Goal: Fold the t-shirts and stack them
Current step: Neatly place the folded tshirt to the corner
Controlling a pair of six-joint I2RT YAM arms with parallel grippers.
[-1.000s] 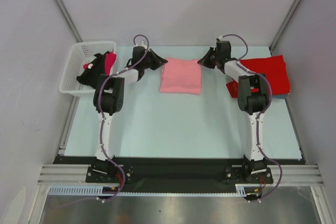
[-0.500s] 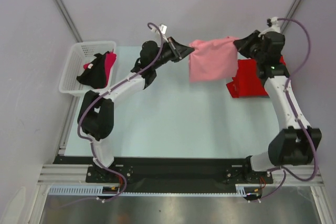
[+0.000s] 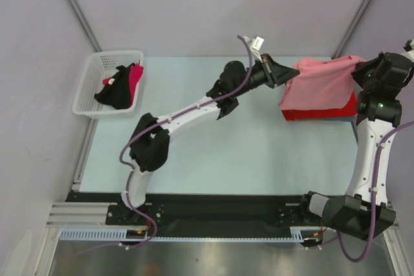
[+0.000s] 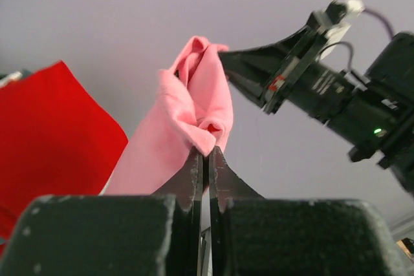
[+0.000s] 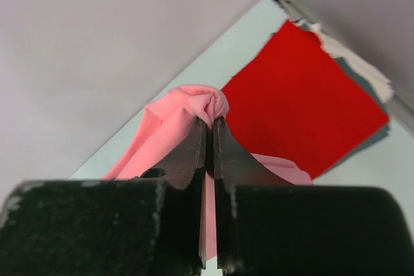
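A pale blue-green mat (image 3: 233, 153) lies between plain grey walls (image 3: 194, 11), with a white lattice basket (image 3: 84, 90) at its far left. The left gripper (image 3: 286, 74) and right gripper (image 3: 359, 69) each pinch the salmon pink t-shirt (image 3: 320, 82), hanging it over the folded red t-shirt (image 3: 317, 115) at the mat's far right.

The salmon pink t-shirt (image 3: 320, 84) hangs folded in the air. One bunched top corner is pinched in my left gripper (image 3: 284, 74), the other in my right gripper (image 3: 359, 71). Below it, the red t-shirt (image 3: 323, 114) lies folded flat at far right. Another reddish garment (image 3: 134, 77) sits crumpled in the white basket (image 3: 87, 88).
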